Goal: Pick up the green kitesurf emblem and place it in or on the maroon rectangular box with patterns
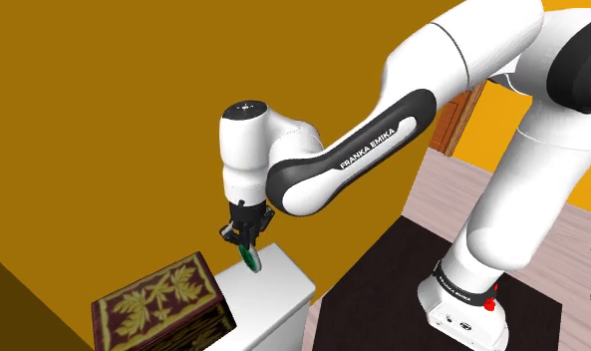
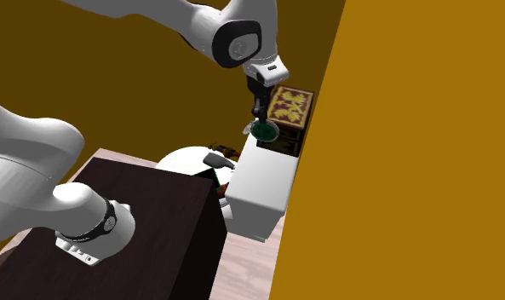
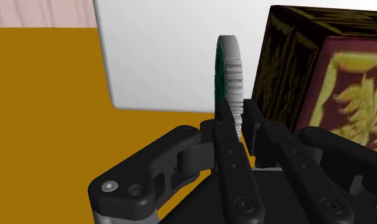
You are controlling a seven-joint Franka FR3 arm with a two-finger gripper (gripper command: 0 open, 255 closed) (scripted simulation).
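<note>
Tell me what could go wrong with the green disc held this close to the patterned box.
1. The hand pinches the disc only near its rim, so it may pivot or slip.
2. The box stands close beside the disc; a low sideways move could clip its wall.

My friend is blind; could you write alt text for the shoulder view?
The black hand of a white arm clasps a green disc on edge over a white block. A maroon box with gold leaf patterns lies at lower left, before an ochre wall.
</note>
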